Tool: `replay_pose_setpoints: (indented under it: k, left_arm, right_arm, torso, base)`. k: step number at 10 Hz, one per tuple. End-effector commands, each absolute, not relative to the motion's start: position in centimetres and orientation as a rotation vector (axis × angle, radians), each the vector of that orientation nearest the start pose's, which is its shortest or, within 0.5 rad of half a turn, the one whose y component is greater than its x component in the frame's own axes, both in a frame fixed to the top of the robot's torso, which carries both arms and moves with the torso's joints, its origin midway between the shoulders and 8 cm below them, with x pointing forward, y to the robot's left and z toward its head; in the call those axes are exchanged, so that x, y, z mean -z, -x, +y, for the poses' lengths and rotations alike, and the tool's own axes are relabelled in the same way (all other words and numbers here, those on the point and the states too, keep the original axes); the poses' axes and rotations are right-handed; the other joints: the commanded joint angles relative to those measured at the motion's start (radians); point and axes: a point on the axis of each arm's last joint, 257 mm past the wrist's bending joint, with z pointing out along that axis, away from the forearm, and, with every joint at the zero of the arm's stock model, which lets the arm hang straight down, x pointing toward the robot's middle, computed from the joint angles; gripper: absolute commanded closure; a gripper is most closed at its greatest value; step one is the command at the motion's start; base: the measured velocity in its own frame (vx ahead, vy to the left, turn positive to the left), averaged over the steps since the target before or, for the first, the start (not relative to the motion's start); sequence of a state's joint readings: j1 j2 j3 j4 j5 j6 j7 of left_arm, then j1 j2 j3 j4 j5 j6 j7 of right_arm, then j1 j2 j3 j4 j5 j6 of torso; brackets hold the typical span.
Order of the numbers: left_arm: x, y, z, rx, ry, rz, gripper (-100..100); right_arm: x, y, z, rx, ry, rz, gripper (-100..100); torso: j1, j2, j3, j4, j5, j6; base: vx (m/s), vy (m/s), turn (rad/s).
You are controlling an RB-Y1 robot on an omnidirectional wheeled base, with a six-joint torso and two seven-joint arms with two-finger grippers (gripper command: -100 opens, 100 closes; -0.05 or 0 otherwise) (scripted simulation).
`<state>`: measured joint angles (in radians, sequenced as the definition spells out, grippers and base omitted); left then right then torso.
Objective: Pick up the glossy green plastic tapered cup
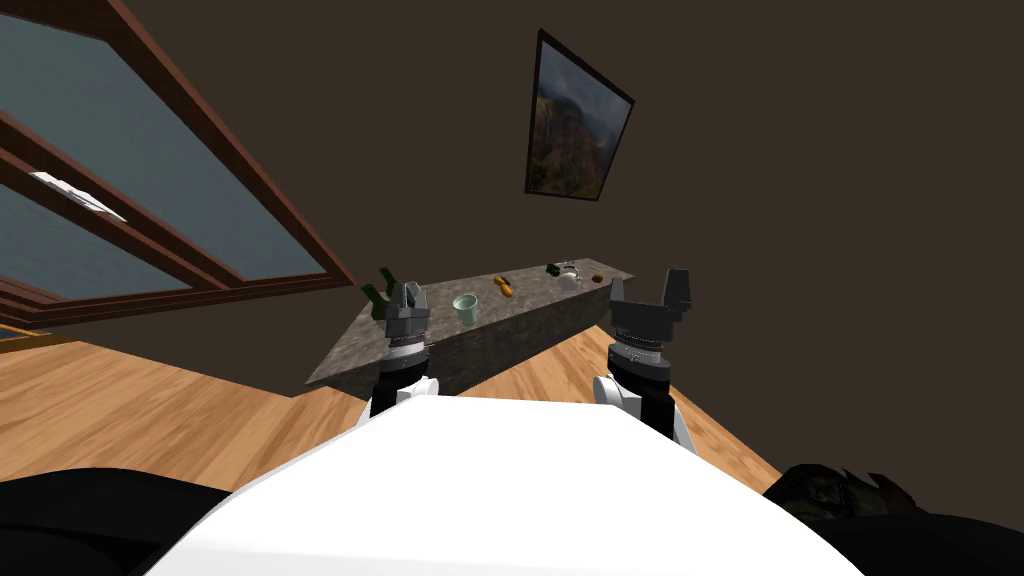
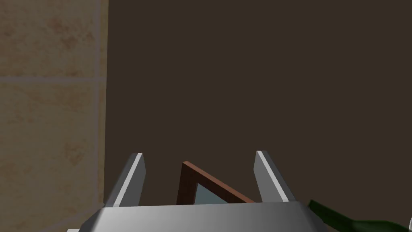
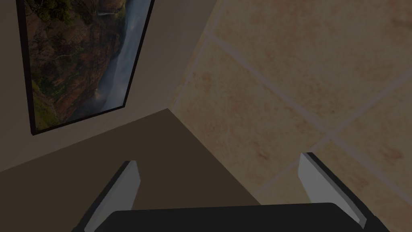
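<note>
Nearest to me, the left gripper [image 1: 408, 298] and right gripper [image 1: 652, 292] are both raised out front, well apart, one on each side. Both are wide open and holding nothing. The left fingers [image 2: 128, 179] stand spread with only air between them, and it's the same for the right fingers [image 3: 318, 181].

Past them there's a counter [image 1: 530, 292] with a speckled grey stone top, standing on a wood floor [image 1: 120, 400] and running away from me toward the right. In the head view the left gripper sits in front of its near end.

A couple of dark green bottles [image 1: 377, 296] stand at that near end, just left of the left gripper. One pokes in beside the gripper body in the left wrist view.

The cup [image 1: 465, 307] is pale green, tapered and upright with its mouth up. It's on the counter just right of the left gripper and a bit further along, clear of the fingers.

Further down the counter is a small orange-yellow thing [image 1: 505, 287] that's too small to make out. At the far end there's a whitish thing [image 1: 569, 279], a small dark green thing [image 1: 552, 268] beside it, and a little brown thing [image 1: 597, 278].

Behind all that is a dark brown wall with a framed landscape picture [image 1: 575, 125]. A brown-framed window [image 1: 120, 200] is off to the left.
</note>
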<state>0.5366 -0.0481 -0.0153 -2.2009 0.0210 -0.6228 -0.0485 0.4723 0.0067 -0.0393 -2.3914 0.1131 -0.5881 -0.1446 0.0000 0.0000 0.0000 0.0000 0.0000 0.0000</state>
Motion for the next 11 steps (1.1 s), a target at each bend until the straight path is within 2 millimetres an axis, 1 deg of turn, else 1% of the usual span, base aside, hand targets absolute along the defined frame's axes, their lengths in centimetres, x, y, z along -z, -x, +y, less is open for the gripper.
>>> replay_pose_setpoints:
  k: [1, 3, 4, 6, 9, 10, 11]
  left_arm:
    - [0.1, -33.9, 29.1, 1.272, 0.690, 0.595, -100]
    - [0.2, -34.5, 29.9, 1.276, 0.709, 0.629, -100]
    - [0.3, -34.5, 29.9, 1.275, 0.713, 0.633, -100]
    - [0.2, -35.2, 30.9, 1.283, 0.740, 0.662, -100]
    - [0.8, -36.0, 31.6, 1.280, 0.784, 0.696, -100]
    - [0.7, -36.3, 32.2, 1.287, 0.800, 0.704, -100]
    - [1.1, -36.6, 32.2, 1.282, 0.817, 0.718, -100]
  right_arm:
    - [-9.4, -30.3, -26.3, -1.383, -0.449, 0.496, 0]
    - [-9.4, -30.3, -26.3, -1.383, -0.449, 0.496, 0]
    - [-9.4, -30.3, -26.3, -1.383, -0.449, 0.496, 0]
    - [-9.4, -30.3, -26.3, -1.383, -0.449, 0.496, 0]
    - [-9.4, -30.3, -26.3, -1.383, -0.449, 0.496, 0]
    - [-9.4, -30.3, -26.3, -1.383, -0.449, 0.496, 0]
    - [-9.4, -30.3, -26.3, -1.383, -0.449, 0.496, 0]
  torso:
    - [0.000, 0.000, 0.000, 0.000, 0.000, 0.000]
    - [-0.003, -0.002, -0.001, 0.000, -0.001, 0.000]
    - [-0.004, -0.002, -0.001, 0.000, -0.001, 0.000]
    - [-0.004, -0.001, -0.001, 0.000, -0.001, 0.000]
    - [-0.003, -0.002, -0.001, -0.001, -0.001, 0.000]
    - [-0.002, -0.002, -0.001, 0.000, -0.001, 0.000]
    - [-0.003, -0.002, -0.001, 0.000, -0.001, 0.000]
  base:
    - [0.022, -0.034, -0.046]
    - [0.029, -0.067, -0.049]
    - [0.020, -0.058, -0.005]
    - [0.024, -0.062, -0.034]
    - [0.030, -0.044, -0.020]
    - [0.036, -0.045, -0.025]
    - [0.028, -0.039, -0.012]
